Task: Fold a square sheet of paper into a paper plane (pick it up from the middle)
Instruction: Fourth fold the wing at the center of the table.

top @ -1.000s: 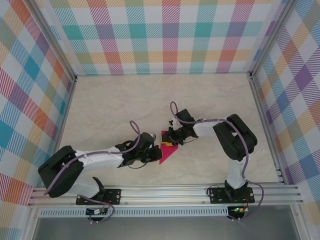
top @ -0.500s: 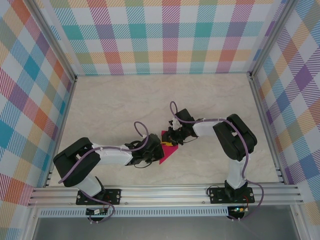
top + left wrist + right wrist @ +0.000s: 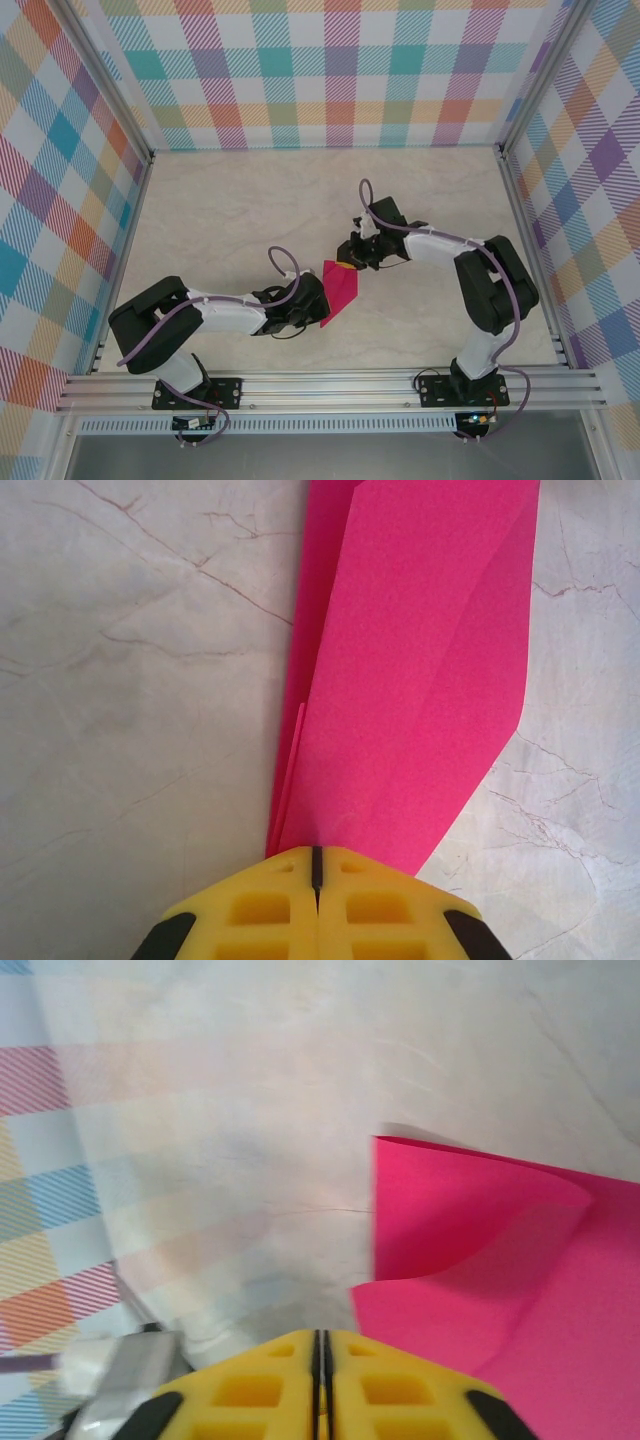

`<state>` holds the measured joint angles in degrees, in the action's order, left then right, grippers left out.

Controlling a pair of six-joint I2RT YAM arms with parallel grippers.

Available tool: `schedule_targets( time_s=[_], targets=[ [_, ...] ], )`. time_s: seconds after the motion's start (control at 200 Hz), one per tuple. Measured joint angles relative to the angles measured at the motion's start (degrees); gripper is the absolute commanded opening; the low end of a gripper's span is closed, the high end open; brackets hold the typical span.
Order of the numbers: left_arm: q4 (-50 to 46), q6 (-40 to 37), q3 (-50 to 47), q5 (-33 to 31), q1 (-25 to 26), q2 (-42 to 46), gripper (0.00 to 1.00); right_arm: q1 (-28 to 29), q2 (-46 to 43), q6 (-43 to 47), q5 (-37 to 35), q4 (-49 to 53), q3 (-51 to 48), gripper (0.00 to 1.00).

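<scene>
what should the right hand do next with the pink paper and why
Probably sweep the shut right hand down over the raised flap of the folded magenta-pink paper sheet to flatten it: that flap curls up beside it, while the shut left hand sits at the sheet's other end, seemingly pinning it.

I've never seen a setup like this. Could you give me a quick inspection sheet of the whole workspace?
Surface: pale marbled table.
Job's things: pink paper, partly folded, one flap curling up, mid-table.
Clutter: nothing seen.
Grippers: left gripper shut at the paper's narrow end; right gripper shut beside the curled flap; whether either pinches it cannot be told.
Cables: purple cables looped along both arms, off the paper.
Surroundings: plaid walls; aluminium rail at the near edge.
</scene>
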<state>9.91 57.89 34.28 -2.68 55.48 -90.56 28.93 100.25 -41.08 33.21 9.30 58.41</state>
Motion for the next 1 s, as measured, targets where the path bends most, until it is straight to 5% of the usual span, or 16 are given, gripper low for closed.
schedule_targets(
  time_s=[0.47,1.0],
  targets=[
    [0.2,-0.2,0.0,0.0,0.0,-0.5,0.0,5.4,2.6,-1.4,3.1,-7.3,-7.4,0.04],
    [4.0,-0.3,-2.2,0.0,0.0,-0.7,0.0,3.1,6.4,-0.1,-4.1,-11.6,-7.3,0.06]
  ],
)
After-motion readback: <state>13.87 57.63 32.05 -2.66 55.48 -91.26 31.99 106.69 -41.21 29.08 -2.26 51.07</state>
